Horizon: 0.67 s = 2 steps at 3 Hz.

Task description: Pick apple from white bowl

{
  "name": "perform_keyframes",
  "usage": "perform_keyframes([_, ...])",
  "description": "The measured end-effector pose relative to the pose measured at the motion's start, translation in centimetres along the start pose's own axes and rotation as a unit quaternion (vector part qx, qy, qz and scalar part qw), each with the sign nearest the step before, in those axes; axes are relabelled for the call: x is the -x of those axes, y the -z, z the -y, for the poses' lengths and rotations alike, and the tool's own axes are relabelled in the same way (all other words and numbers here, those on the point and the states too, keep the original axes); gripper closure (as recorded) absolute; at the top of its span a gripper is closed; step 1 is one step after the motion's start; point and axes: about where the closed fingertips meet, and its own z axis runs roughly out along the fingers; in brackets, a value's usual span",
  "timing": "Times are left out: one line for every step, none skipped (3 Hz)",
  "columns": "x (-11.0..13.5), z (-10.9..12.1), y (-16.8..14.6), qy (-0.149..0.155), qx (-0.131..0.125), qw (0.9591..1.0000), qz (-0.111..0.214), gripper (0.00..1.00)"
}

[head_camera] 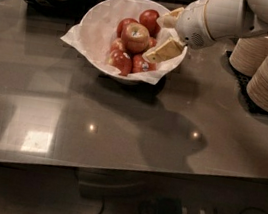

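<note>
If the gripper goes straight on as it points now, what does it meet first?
Probably the large red apple with pale top, just left of the gripper over the round white bowl.

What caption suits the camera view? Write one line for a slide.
Open gripper reaches into the white bowl beside the top apple, not yet gripping it.

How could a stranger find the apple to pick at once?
The white bowl stands on the dark table, lined with crinkled paper. The apple tops its pile, beside the open gripper. It is the largest, pale yellowish on top; its neighbours are darker red.
</note>
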Motion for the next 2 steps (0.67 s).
perform_keyframes([0.3, 0.6, -1.6, 0.030, 0.006, 0.9995, 0.005, 0.26])
perform_keyframes([0.3, 1.2, -2.8, 0.049, 0.006, 0.9988, 0.004, 0.27])
